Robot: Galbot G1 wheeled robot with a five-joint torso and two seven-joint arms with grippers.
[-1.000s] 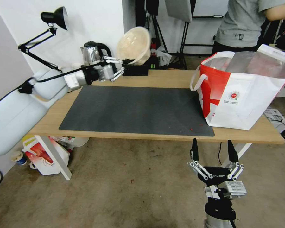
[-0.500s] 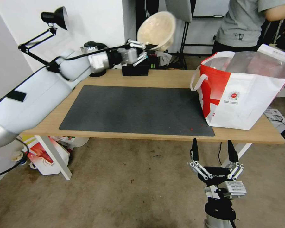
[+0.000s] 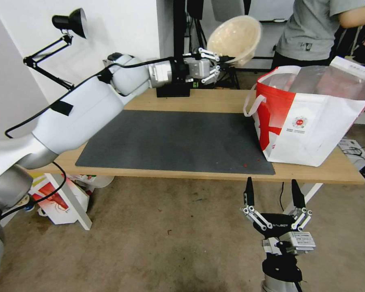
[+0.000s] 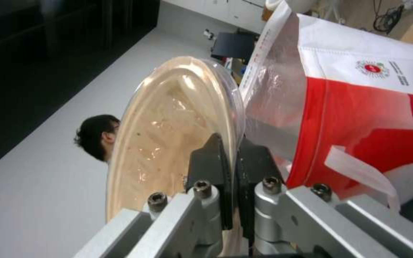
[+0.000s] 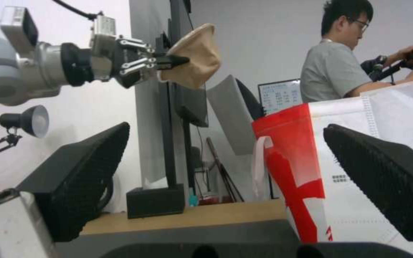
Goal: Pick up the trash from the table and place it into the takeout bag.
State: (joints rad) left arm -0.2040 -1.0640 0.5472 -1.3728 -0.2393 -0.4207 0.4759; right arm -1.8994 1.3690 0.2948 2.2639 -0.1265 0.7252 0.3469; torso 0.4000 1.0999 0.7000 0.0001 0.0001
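A beige round bowl (image 3: 237,38), one piece of the trash, hangs tilted in the air above the table's (image 3: 215,101) far edge. My left gripper (image 3: 227,60) is shut on its rim. In the left wrist view the two fingers (image 4: 206,168) pinch the bowl's (image 4: 168,125) edge, with the takeout bag (image 4: 359,107) close beside it. The white and red takeout bag (image 3: 308,121) stands open at the table's right end, just right of and below the bowl. My right gripper (image 3: 271,188) waits open, low in front of the table. The right wrist view shows the bowl (image 5: 194,59) left of the bag (image 5: 312,161).
A dark grey mat (image 3: 174,142) covers the table's middle, with red crumbs (image 3: 245,165) near its front right corner. A black tissue box (image 3: 173,90) sits at the back edge. A desk lamp (image 3: 71,22) stands at the left. A smaller red-and-white bag (image 3: 54,202) lies on the floor.
My left arm has swung the bowl to the right and a little higher, from above the table's back left to close beside the takeout bag. The right arm has not moved.
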